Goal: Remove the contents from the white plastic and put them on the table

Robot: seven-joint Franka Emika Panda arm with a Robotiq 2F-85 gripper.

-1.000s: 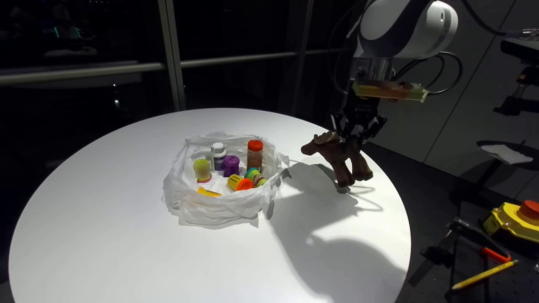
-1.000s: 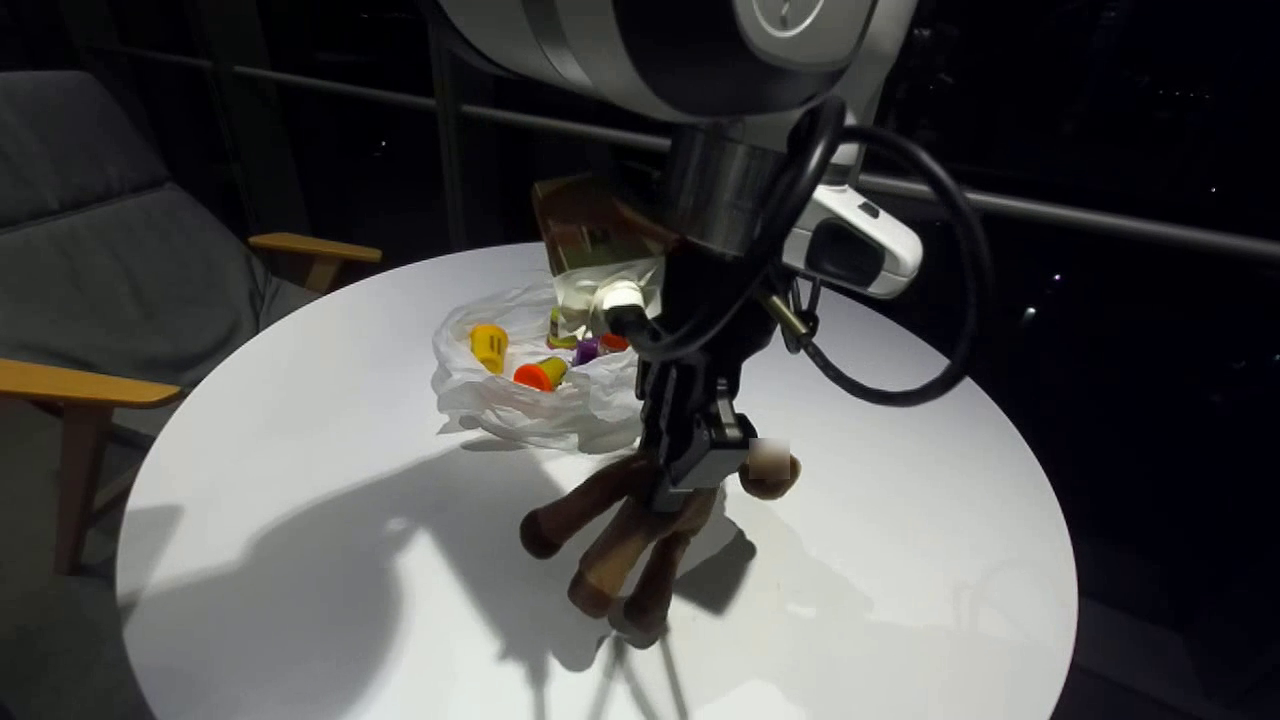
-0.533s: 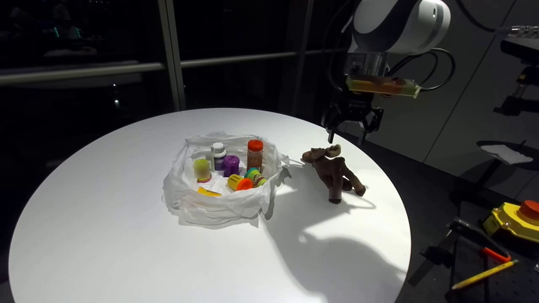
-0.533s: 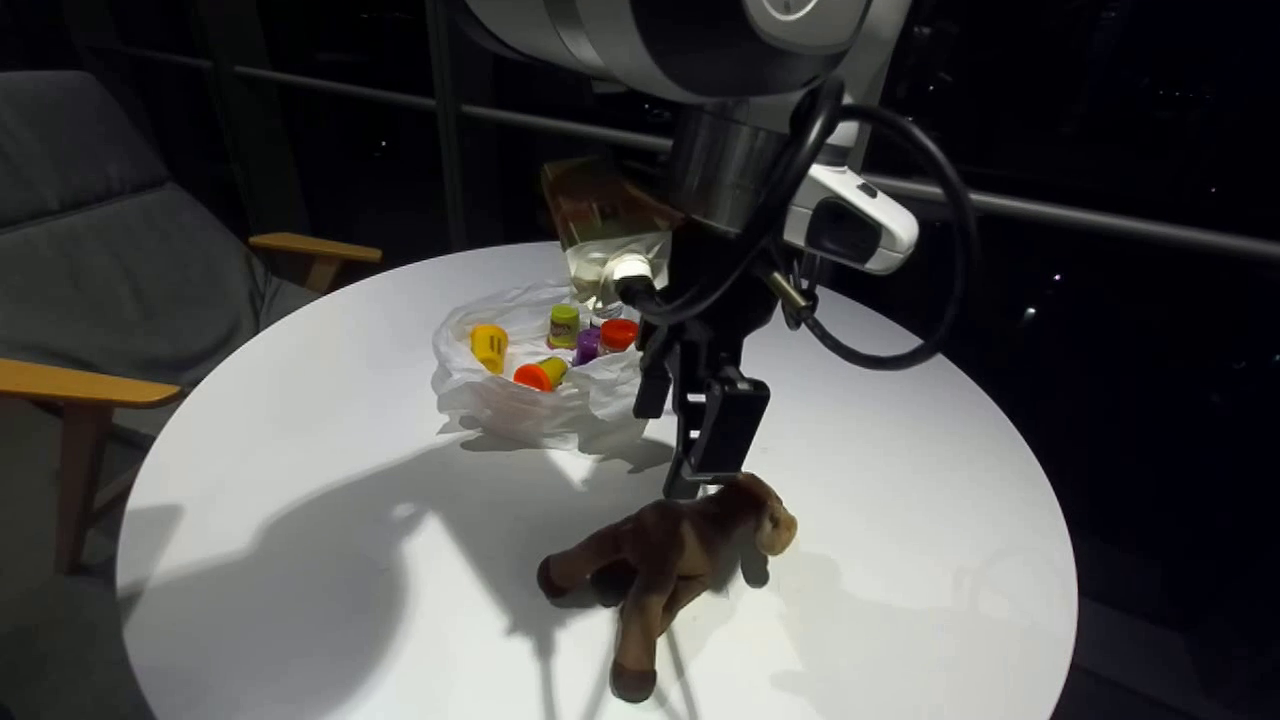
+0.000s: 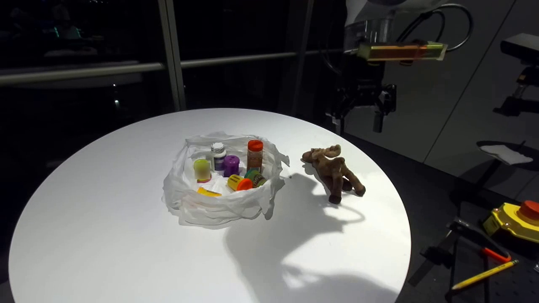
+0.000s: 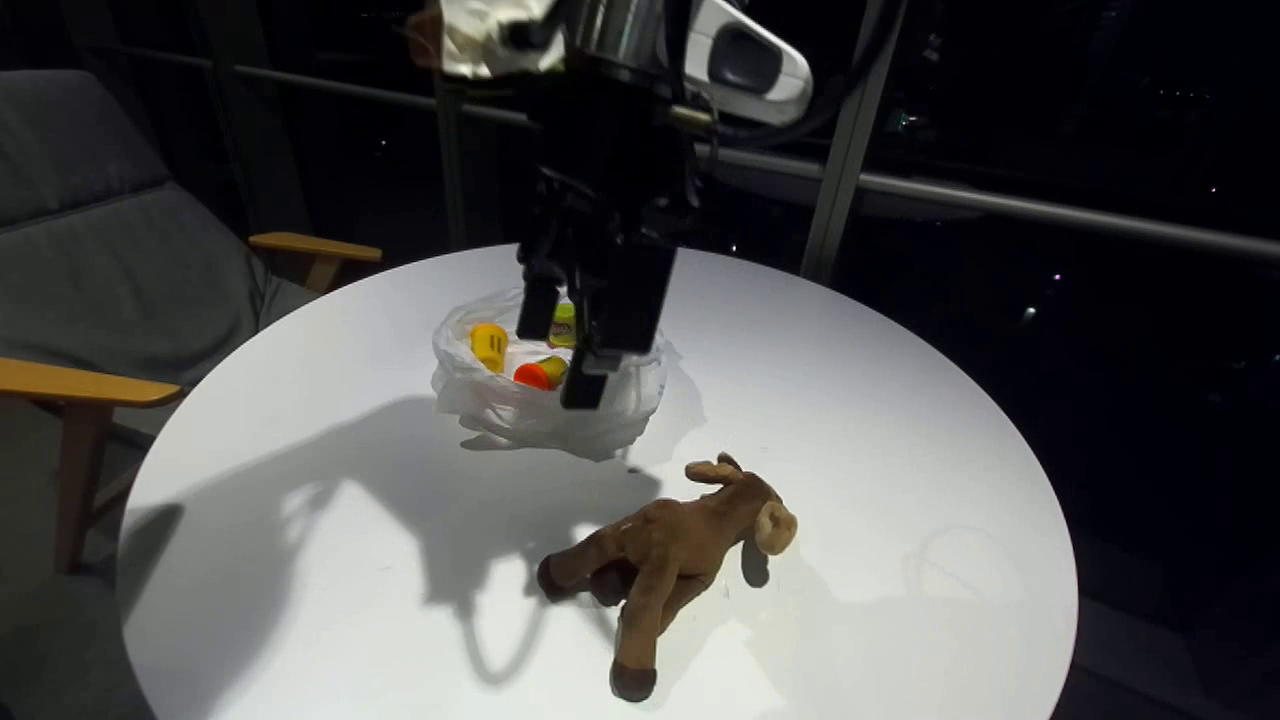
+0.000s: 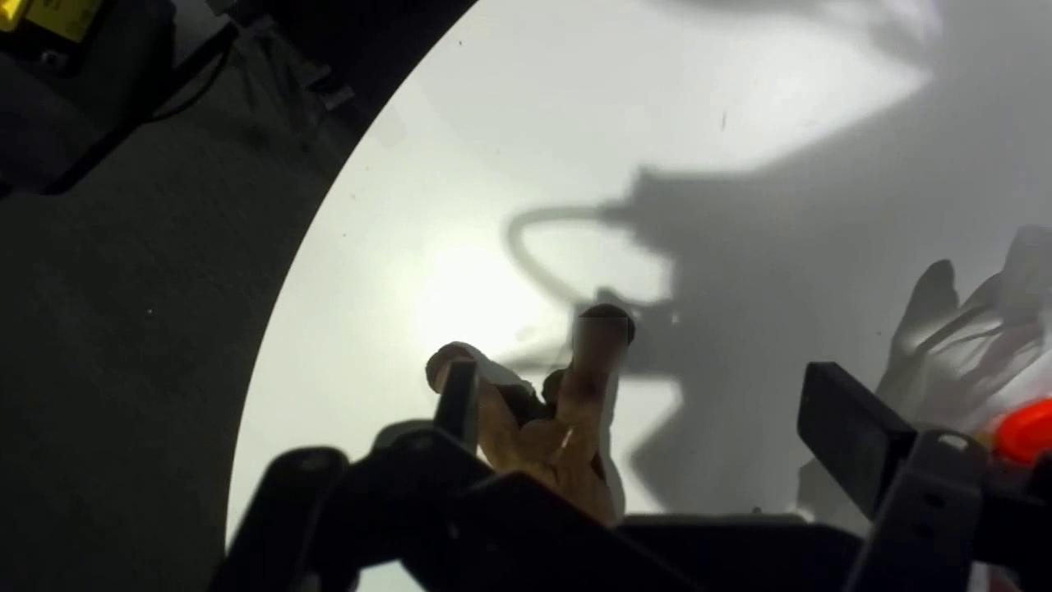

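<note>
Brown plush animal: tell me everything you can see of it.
The brown plush animal looks like a moose, in fuzzy-looking fabric with paler antlers and dark-tipped legs. It lies slumped, legs splayed, on the white table, beside but apart from the white plastic bag. The open pincer hangs above without touching it. Facial details are unclear.

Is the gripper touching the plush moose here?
Apart. In both exterior views, the open gripper hangs above the plush moose, with a visible gap between them.

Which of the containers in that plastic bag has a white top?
The dark-labelled bottle, beside the purple container; it alone shows a white top, while the other visible tops are coloured.
</note>
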